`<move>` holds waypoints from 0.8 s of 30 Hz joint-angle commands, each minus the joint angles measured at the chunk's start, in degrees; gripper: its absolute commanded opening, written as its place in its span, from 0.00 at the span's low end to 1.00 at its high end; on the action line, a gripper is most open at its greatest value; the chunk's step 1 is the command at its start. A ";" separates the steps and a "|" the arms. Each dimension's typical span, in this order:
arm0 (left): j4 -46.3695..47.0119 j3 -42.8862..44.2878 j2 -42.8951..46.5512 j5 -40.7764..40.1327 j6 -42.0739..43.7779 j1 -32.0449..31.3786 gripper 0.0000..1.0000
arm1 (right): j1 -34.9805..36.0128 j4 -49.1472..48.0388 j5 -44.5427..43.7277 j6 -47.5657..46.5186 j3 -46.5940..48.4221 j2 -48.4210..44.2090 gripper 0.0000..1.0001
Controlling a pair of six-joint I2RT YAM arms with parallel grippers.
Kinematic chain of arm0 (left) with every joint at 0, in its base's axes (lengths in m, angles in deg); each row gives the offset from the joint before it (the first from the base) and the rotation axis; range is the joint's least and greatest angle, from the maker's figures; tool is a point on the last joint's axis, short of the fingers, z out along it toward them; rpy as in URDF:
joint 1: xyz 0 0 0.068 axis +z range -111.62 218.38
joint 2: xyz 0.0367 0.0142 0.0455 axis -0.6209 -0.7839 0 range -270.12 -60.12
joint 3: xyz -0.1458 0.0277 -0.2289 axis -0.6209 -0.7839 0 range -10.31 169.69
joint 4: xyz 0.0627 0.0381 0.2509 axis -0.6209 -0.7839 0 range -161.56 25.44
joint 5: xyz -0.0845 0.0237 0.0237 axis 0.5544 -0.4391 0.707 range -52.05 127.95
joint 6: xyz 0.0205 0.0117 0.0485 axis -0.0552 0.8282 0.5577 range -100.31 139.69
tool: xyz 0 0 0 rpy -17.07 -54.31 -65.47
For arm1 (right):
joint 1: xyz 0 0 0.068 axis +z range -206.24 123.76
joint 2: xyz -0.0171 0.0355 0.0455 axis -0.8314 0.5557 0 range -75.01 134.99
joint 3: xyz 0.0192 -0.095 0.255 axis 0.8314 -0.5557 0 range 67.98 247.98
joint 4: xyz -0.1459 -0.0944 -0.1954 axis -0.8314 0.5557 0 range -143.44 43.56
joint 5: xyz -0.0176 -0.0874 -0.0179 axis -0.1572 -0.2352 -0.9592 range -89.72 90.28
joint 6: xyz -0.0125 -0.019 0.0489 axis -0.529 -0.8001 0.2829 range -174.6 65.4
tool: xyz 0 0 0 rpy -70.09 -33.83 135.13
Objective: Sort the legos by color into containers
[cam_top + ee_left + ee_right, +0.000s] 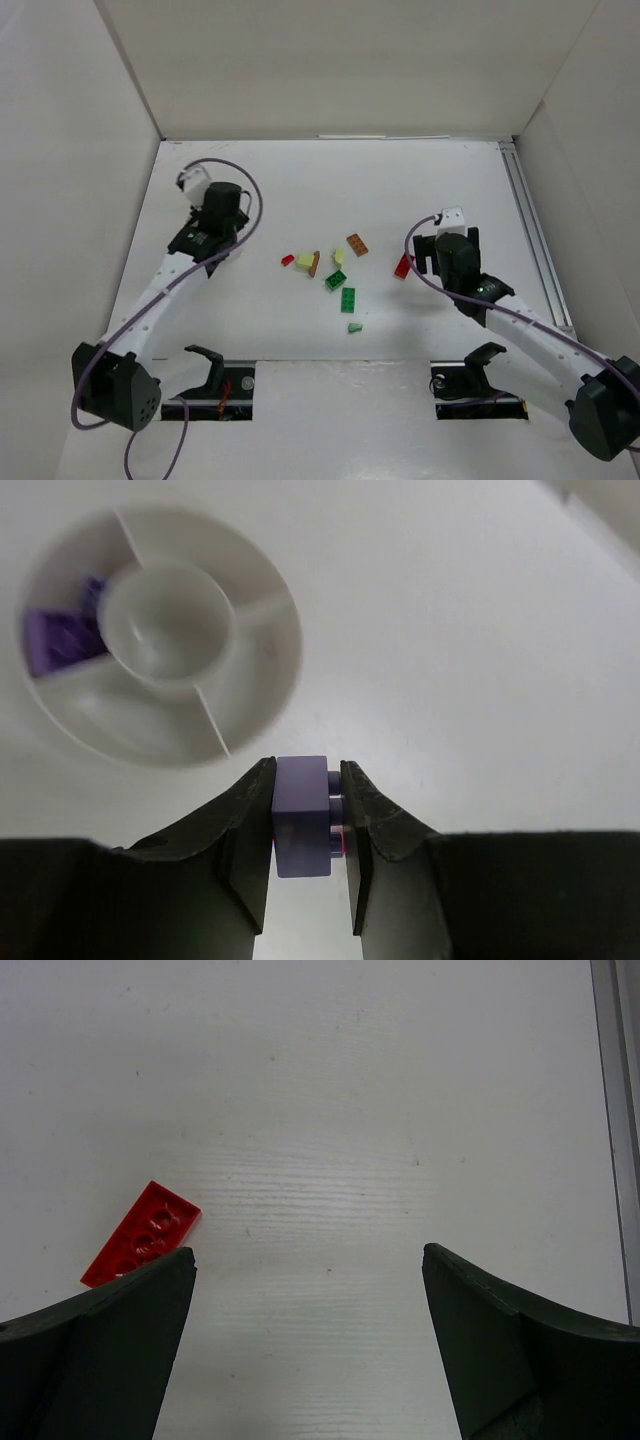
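Note:
In the left wrist view my left gripper (305, 770) is shut on a purple lego (302, 815), held above the table just in front of a round white divided container (255, 590). Another purple lego (60, 640) lies in that container's left compartment. In the top view the left gripper (215, 212) hides the container. The right gripper (309, 1252) stands open and low over the table, with a flat red lego (140, 1235) beside its left finger. That red lego (402, 266) also shows in the top view, just left of the right gripper (443, 250).
Loose legos lie mid-table: a small red one (288, 260), two pale yellow ones (305, 260), a brown one (315, 263), an orange-brown one (357, 244), two green ones (335, 280) (348, 299) and a pale green one (355, 327). White walls enclose the table; a metal rail (530, 240) runs along the right.

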 commanded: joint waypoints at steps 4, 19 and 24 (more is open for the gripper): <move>11.25 -0.82 4.95 5.03 8.81 18.35 0.16 | 0.17 -3.64 -0.82 -0.78 2.91 3.53 1.00; 10.82 8.67 -14.99 6.63 15.32 30.86 0.18 | 0.17 -4.16 0.24 -1.84 5.64 8.72 1.00; 10.29 9.82 -17.55 7.77 15.84 30.86 0.18 | -0.36 -4.16 0.24 -1.84 5.64 8.20 1.00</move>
